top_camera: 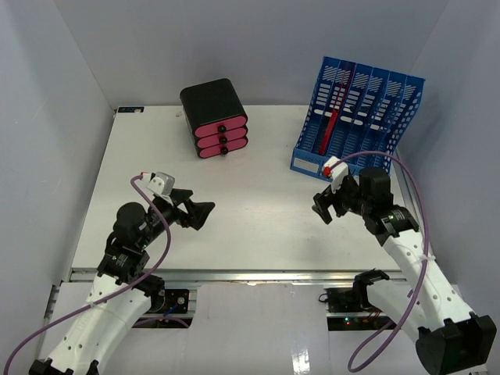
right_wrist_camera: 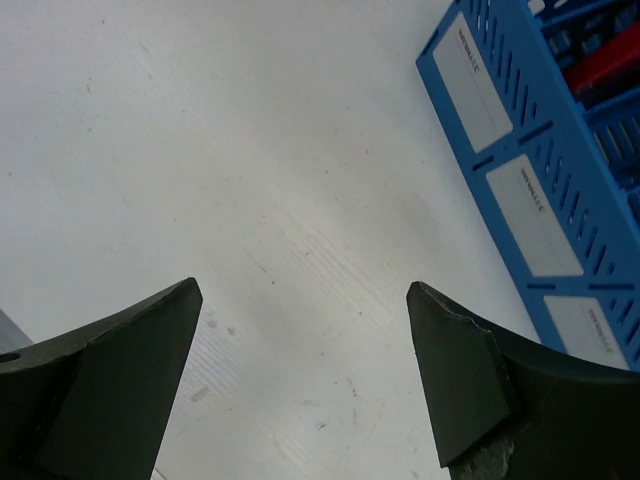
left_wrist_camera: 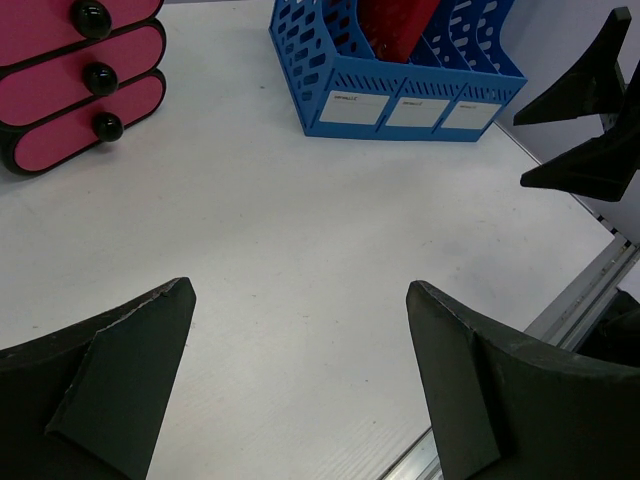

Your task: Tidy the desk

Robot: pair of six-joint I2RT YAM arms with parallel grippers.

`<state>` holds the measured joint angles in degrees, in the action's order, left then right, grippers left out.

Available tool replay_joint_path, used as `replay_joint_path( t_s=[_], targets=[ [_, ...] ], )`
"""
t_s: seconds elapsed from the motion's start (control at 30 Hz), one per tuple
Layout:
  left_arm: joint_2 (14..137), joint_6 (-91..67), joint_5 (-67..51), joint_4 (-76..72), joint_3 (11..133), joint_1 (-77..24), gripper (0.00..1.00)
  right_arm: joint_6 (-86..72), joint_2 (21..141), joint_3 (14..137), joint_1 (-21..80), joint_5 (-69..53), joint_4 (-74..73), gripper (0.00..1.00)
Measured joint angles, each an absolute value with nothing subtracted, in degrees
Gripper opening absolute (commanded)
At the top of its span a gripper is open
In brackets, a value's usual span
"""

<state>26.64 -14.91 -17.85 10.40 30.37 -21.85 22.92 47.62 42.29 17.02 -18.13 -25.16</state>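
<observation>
The desk (top_camera: pixel 250 195) is a flat white tabletop with a metal rail along its front edge; it also shows in the left wrist view (left_wrist_camera: pixel 290 230) and in the right wrist view (right_wrist_camera: pixel 250 180). My left gripper (top_camera: pixel 199 212) hovers over the desk's front left, open and empty; its jaws stand wide apart in its wrist view (left_wrist_camera: pixel 300 300). My right gripper (top_camera: pixel 324 209) hovers over the front right, just before the file rack, open and empty, as its wrist view (right_wrist_camera: pixel 300 300) shows.
A black drawer unit (top_camera: pixel 215 119) with three pink fronts stands at the back centre. A blue slotted file rack (top_camera: pixel 355 125) at the back right holds a red item (top_camera: pixel 331 129). Pale grey walls enclose the desk.
</observation>
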Motion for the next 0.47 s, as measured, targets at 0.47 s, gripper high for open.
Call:
replay_joint_path(
  t_s=[0.47],
  targets=[
    [27.3, -14.9, -18.3, 11.5, 30.4, -21.8, 0.98, 14.6, 37.8, 35.9, 17.0, -8.4, -24.8, 0.9]
  ],
)
